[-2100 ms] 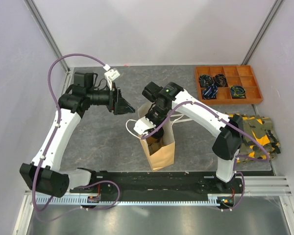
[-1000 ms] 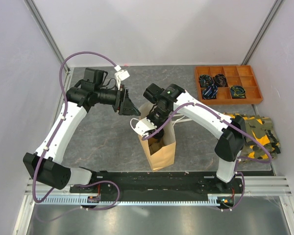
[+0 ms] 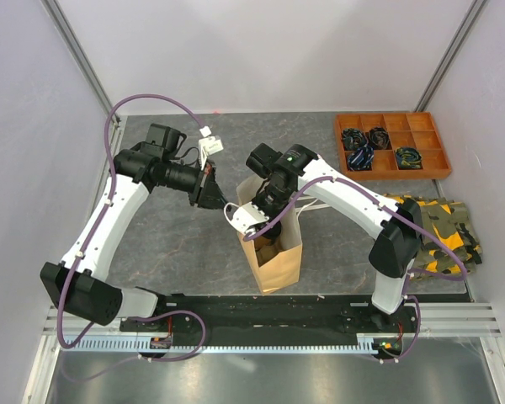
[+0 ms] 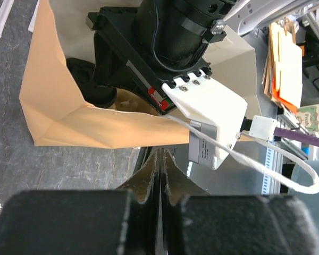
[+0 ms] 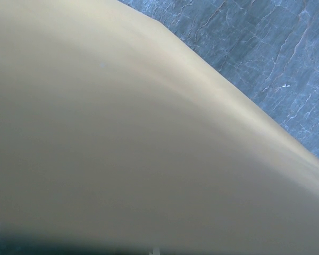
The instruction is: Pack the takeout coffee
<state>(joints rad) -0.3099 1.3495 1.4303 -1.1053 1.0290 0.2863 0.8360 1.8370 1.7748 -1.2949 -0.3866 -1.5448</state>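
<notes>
A tan paper bag with white cord handles stands open in the middle of the table. My right wrist reaches down into its mouth. The gripper's fingers are hidden inside, and the right wrist view shows blurred tan paper and some of the table top. My left gripper hovers just left of the bag's rim, by the near handle. In the left wrist view that gripper is shut with nothing between its fingers, and the cord loops beyond the tips. A dark round shape shows inside the bag. The takeout coffee is otherwise hidden.
An orange compartment tray with rolled-up patterned cloths sits at the back right. A camouflage cloth lies at the right edge. Grey walls close in the left and right sides. A black rail runs along the near edge.
My left gripper has moved down and right toward the bag's handle and gone from open to shut. The right arm and bag have stayed in place.
</notes>
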